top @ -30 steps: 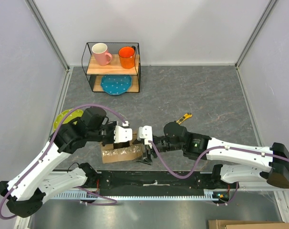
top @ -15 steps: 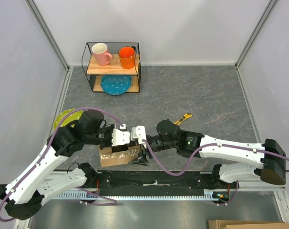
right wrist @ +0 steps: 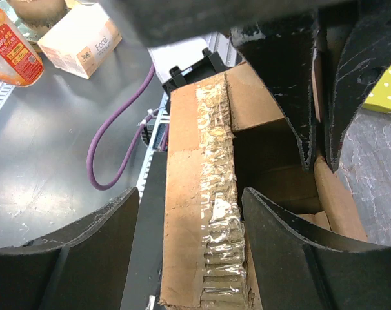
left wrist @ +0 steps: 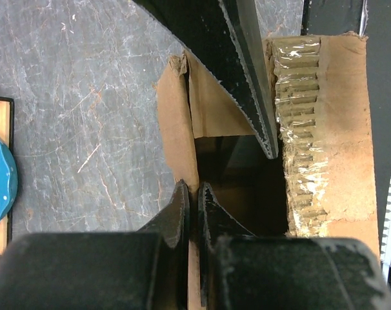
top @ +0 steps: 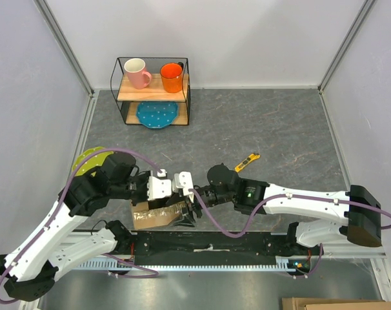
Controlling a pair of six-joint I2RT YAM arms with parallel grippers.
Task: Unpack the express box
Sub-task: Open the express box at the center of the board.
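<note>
The brown cardboard express box point(top: 150, 217) is held up by the left gripper above the grey stone-patterned bench's point(top: 260, 123) near edge. The black wire shelf rack point(top: 155, 94) stands far behind it, and the yellow utility knife point(top: 249, 159) lies behind-right.

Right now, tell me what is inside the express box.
The express box stands open: brown inner walls and a dark cavity show. Whether anything lies inside cannot be seen; shadow and the right gripper cover it.
</note>
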